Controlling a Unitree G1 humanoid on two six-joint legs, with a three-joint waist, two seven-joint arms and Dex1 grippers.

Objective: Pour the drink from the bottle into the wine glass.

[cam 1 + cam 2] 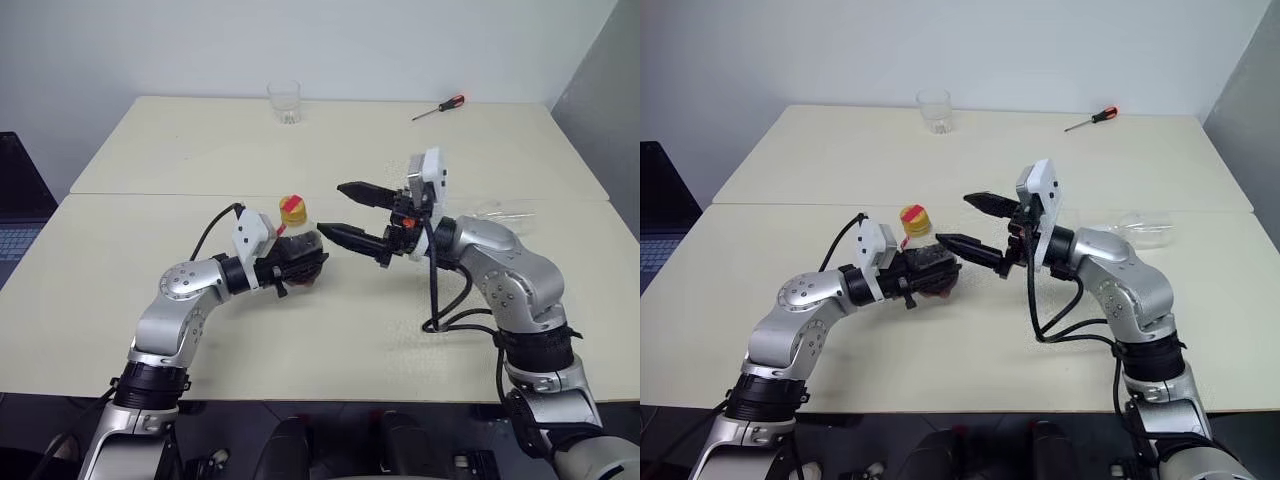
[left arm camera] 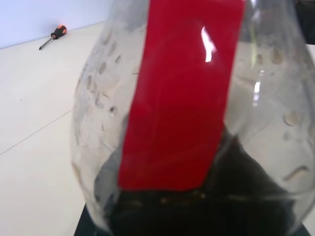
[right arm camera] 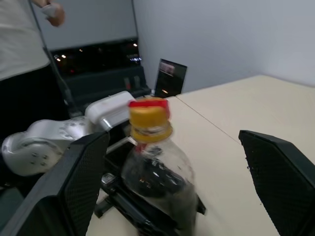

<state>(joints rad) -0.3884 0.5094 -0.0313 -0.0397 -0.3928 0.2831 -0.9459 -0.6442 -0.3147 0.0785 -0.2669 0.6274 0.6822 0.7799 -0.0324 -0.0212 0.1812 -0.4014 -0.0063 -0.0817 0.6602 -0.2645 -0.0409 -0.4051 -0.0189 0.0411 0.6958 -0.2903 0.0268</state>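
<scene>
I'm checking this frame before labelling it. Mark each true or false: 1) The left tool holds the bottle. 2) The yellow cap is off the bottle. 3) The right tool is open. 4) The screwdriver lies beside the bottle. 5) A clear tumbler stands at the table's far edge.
1) True: the left tool is shut on the bottle.
2) False: the yellow cap is on the bottle.
3) True: the right tool is open, near the cap.
4) False: the screwdriver lies far off, at the table's back.
5) True: the tumbler stands there.
</scene>
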